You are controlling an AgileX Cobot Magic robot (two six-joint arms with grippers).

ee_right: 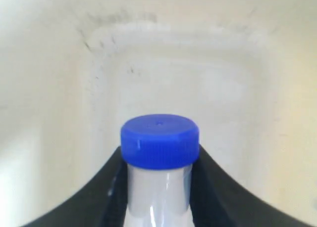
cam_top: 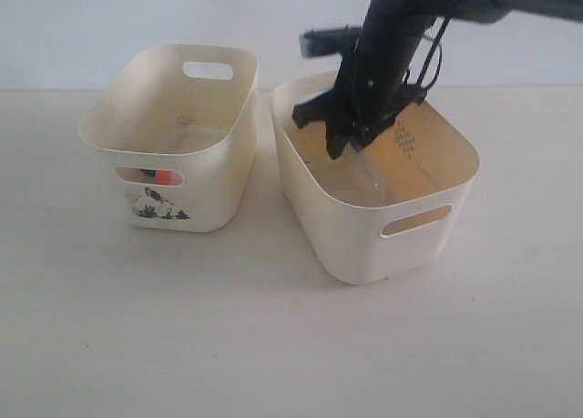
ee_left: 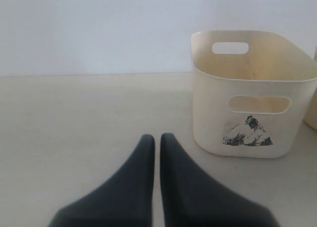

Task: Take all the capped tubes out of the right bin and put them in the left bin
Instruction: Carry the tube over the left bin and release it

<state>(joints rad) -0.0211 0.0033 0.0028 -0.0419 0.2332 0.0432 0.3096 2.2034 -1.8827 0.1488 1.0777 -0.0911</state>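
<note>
**Blue-capped tube [ee_right: 159,187] being held by the right claw [ee_right: 159,160] inside the right bin [cam_top: 364,245]**

The right claw is reaching down into the wider, plain bin, and its two dark fingers are pressing against opposite sides of the clear tube just below the blue cap. Judging from the right wrist view, the claw is clamping the tube rather than merely flanking it. The tube's long axis is running in line with the fingers, with the clear body projecting past the fingertips toward the floor of the bin. In the exterior view the tube itself is faintly visible below the fingertips.

The coming move is turning on one relation. The left bin [cam_top: 209,195], narrower and carrying a sticker [cam_top: 157,206], is standing just beside the right bin, on the left of the claw in the exterior view, with two rims lying between. The load is therefore probably needing a lift clear of both rims before any sideways travel.

The left claw [ee_left: 157,140] is hovering over the tabletop [cam_top: 273,345] with its fingers together and holding nothing, facing the stickered front. The right arm is the nearer one, since it is already gripping the tube.

An orange-red patch [cam_top: 164,176] is showing through the front slot of the left bin, possibly a cap.
</note>
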